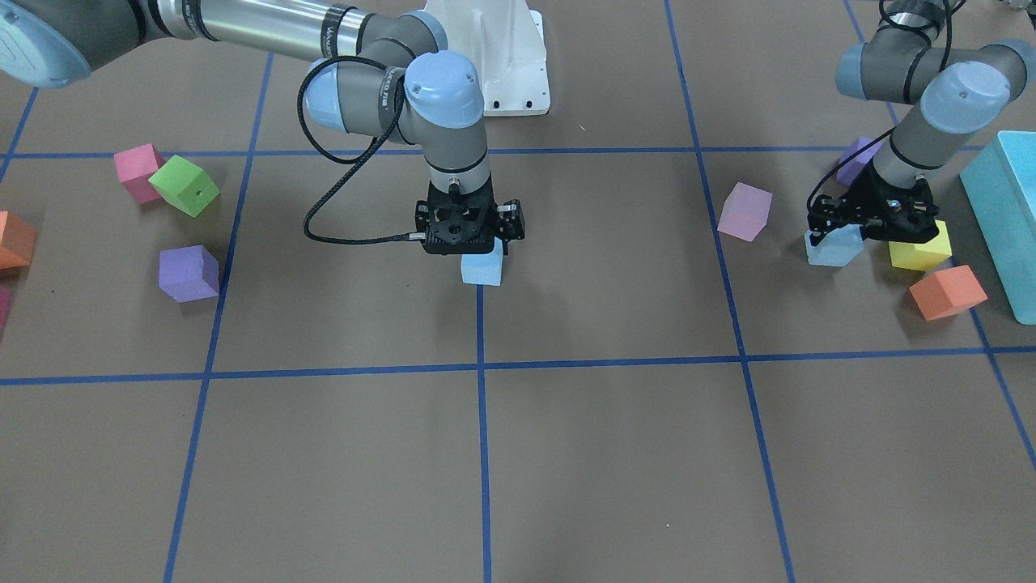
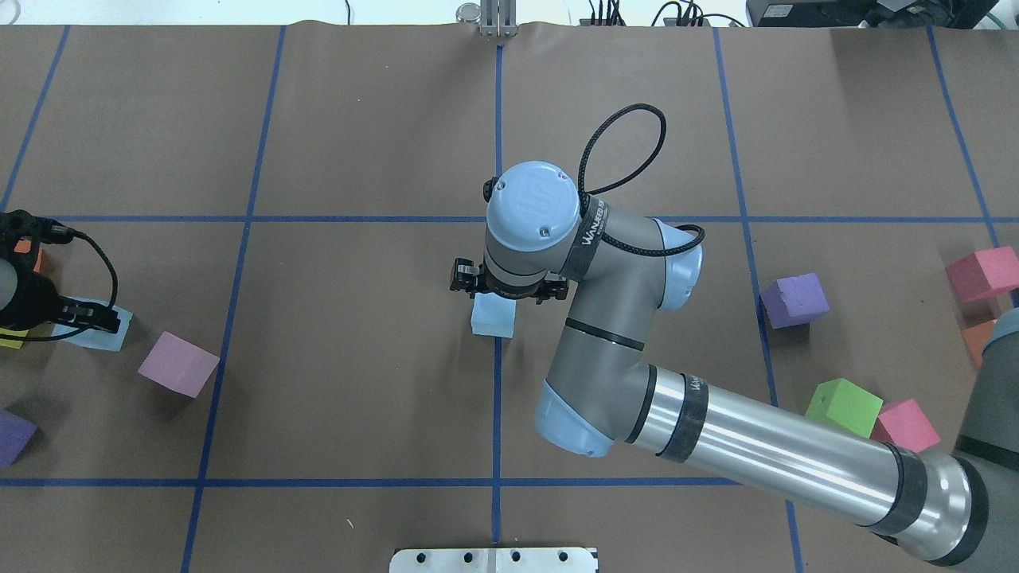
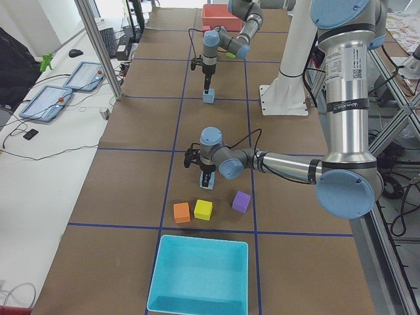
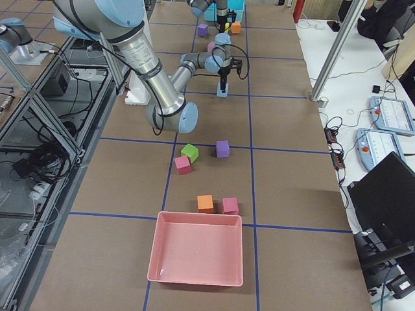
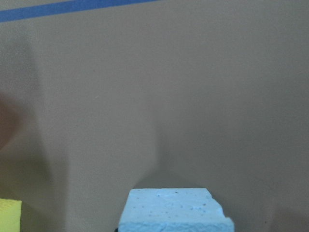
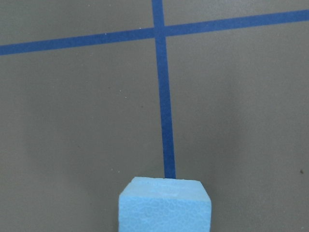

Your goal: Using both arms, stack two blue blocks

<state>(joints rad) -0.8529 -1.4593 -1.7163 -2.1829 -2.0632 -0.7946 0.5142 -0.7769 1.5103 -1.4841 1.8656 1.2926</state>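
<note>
One sky-blue block [image 1: 482,271] rests on the table's middle blue line, also in the overhead view [image 2: 492,320] and the right wrist view [image 6: 165,205]. My right gripper [image 1: 482,254] stands upright over it, open. The second sky-blue block [image 1: 830,249] lies at my left end of the table, also in the overhead view [image 2: 107,338] and low in the left wrist view [image 5: 174,210]. My left gripper [image 1: 850,236] is low and upright, closing on it. The fingertips show in neither wrist view.
Around the left gripper are a yellow cube [image 1: 923,253], an orange cube [image 1: 947,291], a purple cube [image 1: 856,158], a lilac-pink cube [image 1: 745,211] and the turquoise box [image 1: 1004,210]. On the right arm's side lie purple [image 1: 188,273], green [image 1: 184,185] and pink [image 1: 137,172] cubes.
</note>
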